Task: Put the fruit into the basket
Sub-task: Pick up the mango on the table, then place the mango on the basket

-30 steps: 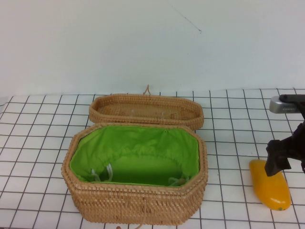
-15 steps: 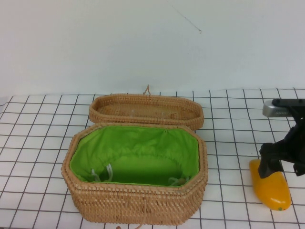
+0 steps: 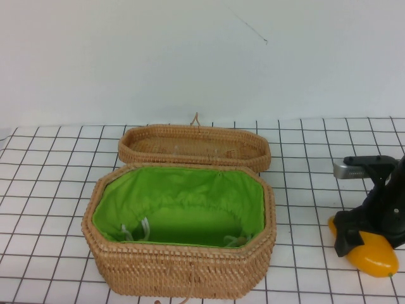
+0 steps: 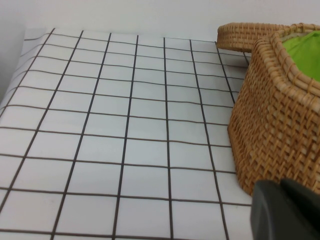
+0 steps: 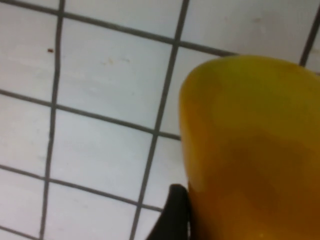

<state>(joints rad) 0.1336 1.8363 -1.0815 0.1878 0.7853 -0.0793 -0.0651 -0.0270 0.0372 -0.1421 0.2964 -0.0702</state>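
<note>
The fruit, a glossy yellow-orange mango, lies on the gridded table at the near right, to the right of the basket. The basket is open, with green lining and its woven lid lying back behind it. My right gripper is down over the fruit's far end, jaws closed around it. In the right wrist view the fruit fills the right side of the frame, with one black finger against its side. My left gripper shows only as a dark shape beside the basket's outer wall.
The white gridded table extends left of the basket and to the white back wall. The basket lid's edge shows far off in the left wrist view.
My right gripper has moved down and left onto the fruit. The fruit has turned slightly and shifted under it. The basket has not moved.
</note>
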